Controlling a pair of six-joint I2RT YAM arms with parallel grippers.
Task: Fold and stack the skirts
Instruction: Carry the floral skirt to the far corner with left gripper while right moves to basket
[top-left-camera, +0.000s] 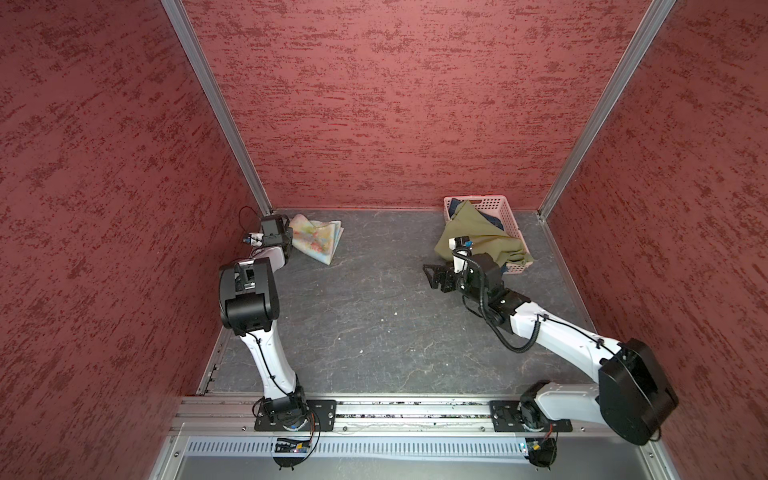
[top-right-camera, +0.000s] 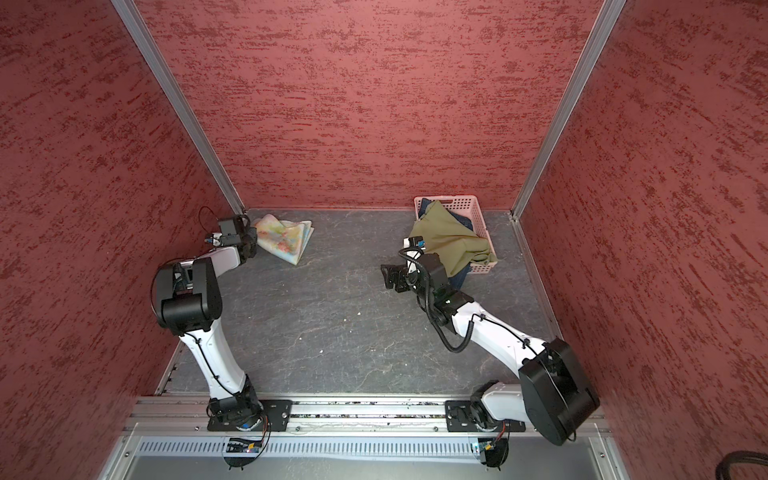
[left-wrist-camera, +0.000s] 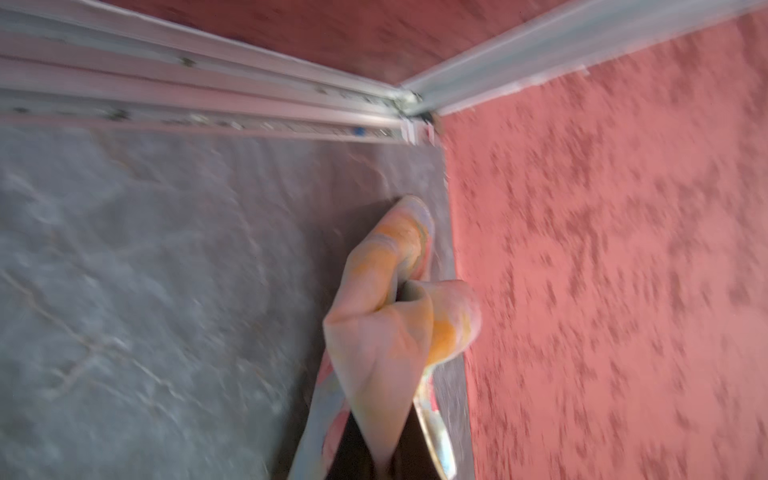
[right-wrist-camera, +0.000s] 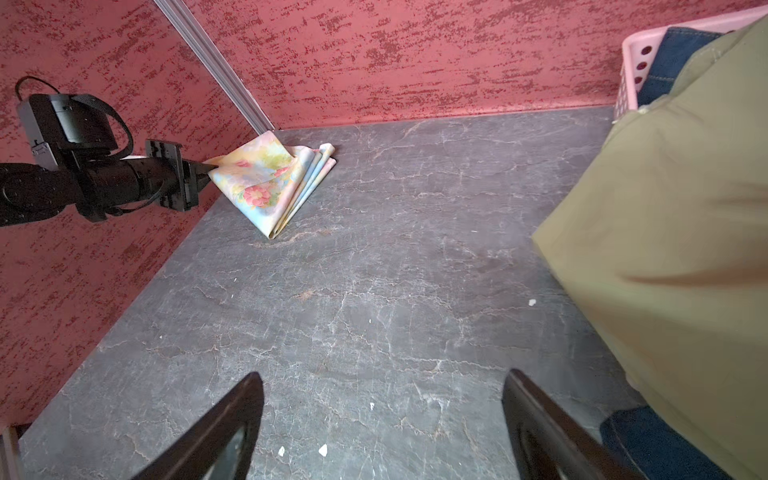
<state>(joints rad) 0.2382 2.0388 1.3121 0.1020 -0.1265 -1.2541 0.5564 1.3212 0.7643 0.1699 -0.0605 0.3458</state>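
One folded floral skirt (top-left-camera: 318, 241) lies far left, its corner clenched in the left gripper (right-wrist-camera: 205, 169), likely for positioning; the right gripper (right-wrist-camera: 382, 374) hangs released beside the olive skirt (top-left-camera: 478, 237) draping the basket (top-left-camera: 494, 205).

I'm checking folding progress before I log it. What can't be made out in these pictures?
denim skirt: mostly hidden under the olive-green skirt in the pink basket, in both top views.
olive-green skirt's near edge: covered by the right arm in both top views, cut off by the frame edge in the right wrist view.
left gripper hold on the floral skirt: left wrist view is motion-blurred, and cloth covers the jaws.
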